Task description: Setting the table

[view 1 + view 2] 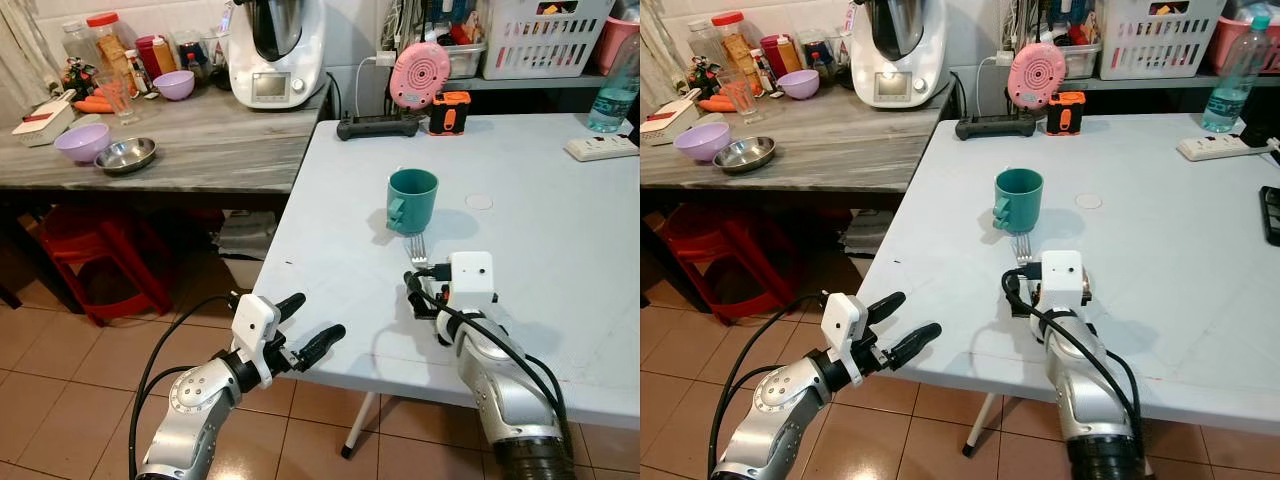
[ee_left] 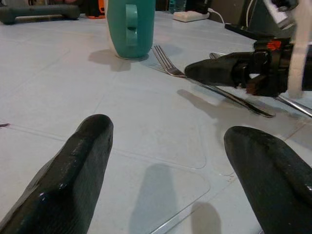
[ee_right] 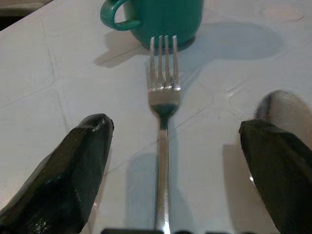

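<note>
Fork: I see a polished steel fork (image 3: pixel 163 117) with four slim tines, lying flat on the desk just short of the mug, tines toward it.
Spoon: a shiny rounded spoon bowl (image 3: pixel 285 114) lies flat beside the fork, at its 3 o'clock in the head views, partly under one finger.
Mug: a teal glossy mug (image 1: pixel 412 200), cylindrical with a looped handle, stands upright at 12 o'clock from the fork, close to the tines; I cannot tell if they touch.
Right tool: my right tool (image 3: pixel 170 170) sits low over the fork handle, its blunt matte black fingers (image 3: pixel 73 170) spread wide to either side of it and gripping nothing.
Left tool: my left tool (image 1: pixel 305 325) hovers off the desk's near edge at 9 o'clock from the fork, fingers splayed wide and empty.
Desk: the pale blue-white desk (image 1: pixel 560 250) is smooth with faint square seams.
Beyond: at 12 o'clock on the far edge lie a black power strip (image 1: pixel 378 127), a round pink ribbed gadget (image 1: pixel 419 75) and a small orange-and-black box (image 1: pixel 450 112).
Side counter: at 10 o'clock a grey wood-grain counter (image 1: pixel 215 145) carries a lilac bowl (image 1: pixel 82 142) and a steel bowl (image 1: pixel 126 154).
</note>
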Controlling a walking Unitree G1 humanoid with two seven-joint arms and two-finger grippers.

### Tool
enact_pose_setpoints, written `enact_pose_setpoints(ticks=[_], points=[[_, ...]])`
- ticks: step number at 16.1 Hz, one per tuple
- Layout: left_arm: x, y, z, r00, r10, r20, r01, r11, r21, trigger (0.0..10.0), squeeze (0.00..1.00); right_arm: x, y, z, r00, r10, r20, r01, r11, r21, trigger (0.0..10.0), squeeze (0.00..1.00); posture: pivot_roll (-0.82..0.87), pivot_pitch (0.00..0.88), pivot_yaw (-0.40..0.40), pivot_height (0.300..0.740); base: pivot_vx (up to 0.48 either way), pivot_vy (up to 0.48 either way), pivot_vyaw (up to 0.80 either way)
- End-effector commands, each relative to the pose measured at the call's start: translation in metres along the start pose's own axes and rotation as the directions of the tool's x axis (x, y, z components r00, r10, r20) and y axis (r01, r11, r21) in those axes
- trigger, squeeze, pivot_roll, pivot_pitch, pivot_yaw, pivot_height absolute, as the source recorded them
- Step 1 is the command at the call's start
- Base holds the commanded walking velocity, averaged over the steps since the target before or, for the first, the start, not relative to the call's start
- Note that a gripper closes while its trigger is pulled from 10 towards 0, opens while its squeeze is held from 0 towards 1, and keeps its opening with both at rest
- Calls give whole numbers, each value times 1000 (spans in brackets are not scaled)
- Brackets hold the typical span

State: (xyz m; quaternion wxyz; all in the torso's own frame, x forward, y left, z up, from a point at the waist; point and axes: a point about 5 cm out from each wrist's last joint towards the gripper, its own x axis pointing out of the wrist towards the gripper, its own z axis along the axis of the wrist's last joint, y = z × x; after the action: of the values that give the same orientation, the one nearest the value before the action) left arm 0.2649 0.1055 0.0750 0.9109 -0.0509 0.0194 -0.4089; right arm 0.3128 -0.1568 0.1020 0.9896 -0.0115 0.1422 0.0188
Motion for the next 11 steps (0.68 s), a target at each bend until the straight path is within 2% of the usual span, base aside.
enact_pose_setpoints(ticks=[1,5,7,8,9,11], points=[[-1,2,2,1000,-5,-7,5,1000,9,10000,0,5,8,4,999,44,13,-44,999,-5,10000,0,-161,0,118,740,0,0,0],[-2,3,3,1000,0,-10,0,1000,15,10000,0,13,16,7,996,88,5,-88,996,-34,10000,0,-143,0,112,740,0,0,0],[-3,2,3,1000,2,-9,-2,1000,15,10000,0,14,18,1,995,100,-24,-101,994,-38,10000,0,-143,0,112,740,0,0,0],[-3,2,2,1000,3,-9,-3,1000,15,10000,0,15,18,-3,994,100,-41,-102,994,-42,3725,0,-132,0,108,740,0,0,0],[-4,1,2,1000,6,-10,-5,1000,13,10000,0,15,17,-14,991,98,-96,-104,993,-60,0,0,-129,0,108,740,0,0,0],[-3,-1,7,1000,-8,9,8,1000,6,10000,0,15,12,-17,990,91,-106,-99,993,-68,0,0,-128,0,108,740,0,0,0]])
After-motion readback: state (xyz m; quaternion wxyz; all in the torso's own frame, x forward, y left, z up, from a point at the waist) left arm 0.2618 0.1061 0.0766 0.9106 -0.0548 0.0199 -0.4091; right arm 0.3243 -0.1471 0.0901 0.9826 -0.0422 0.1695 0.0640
